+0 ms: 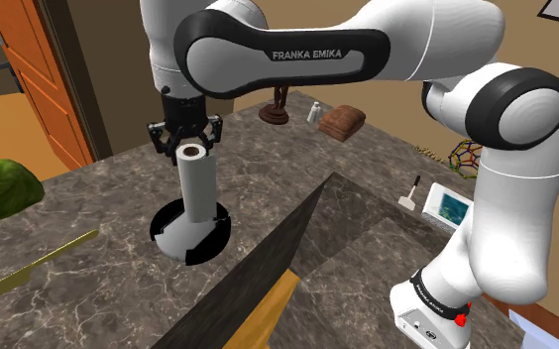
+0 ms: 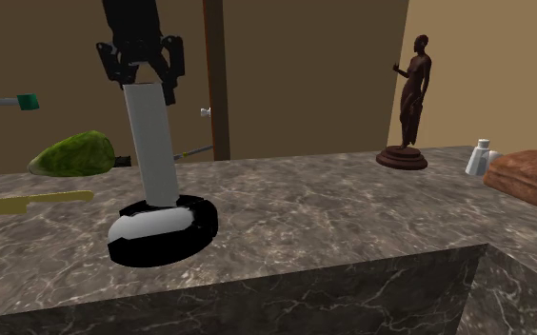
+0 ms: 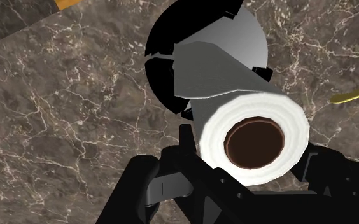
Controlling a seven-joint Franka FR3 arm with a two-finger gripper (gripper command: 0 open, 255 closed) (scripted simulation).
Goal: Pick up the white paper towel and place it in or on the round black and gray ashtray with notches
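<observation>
The paper towel (image 1: 196, 188) is seen as a white roll with a dark brown core. It stands about upright with its lower end inside the ashtray (image 1: 218, 241), a round, low dish in black and gray with notches in its rim. The gripper (image 1: 191, 147) is placed from above over the top end of the roll, and the jaws are pressed against its two opposite sides; no gap is seen in the wrist view, so the roll is judged to be clamped. The grasp is taken high, probably so that the fingers are kept clear of the ashtray rim while the roll is set down inside. The placing is judged to be almost done; only the release and the lift are left. Because the roll is tall and its foot is narrow, it could be tipped over if the fingers are drawn away sideways.

On the marble counter (image 1: 89, 198) nothing is found close to the ashtray. A long yellow tool (image 1: 30, 266) lies well apart, toward the shoulder view's left and nearer, and a green leafy thing (image 1: 0, 188) is seen on the counter near its edge on that side. At the far end a dark statuette (image 1: 278, 104), a small white bottle (image 1: 312, 112) and a brown lump (image 1: 342, 122) are grouped. The way straight up is not blocked.
</observation>
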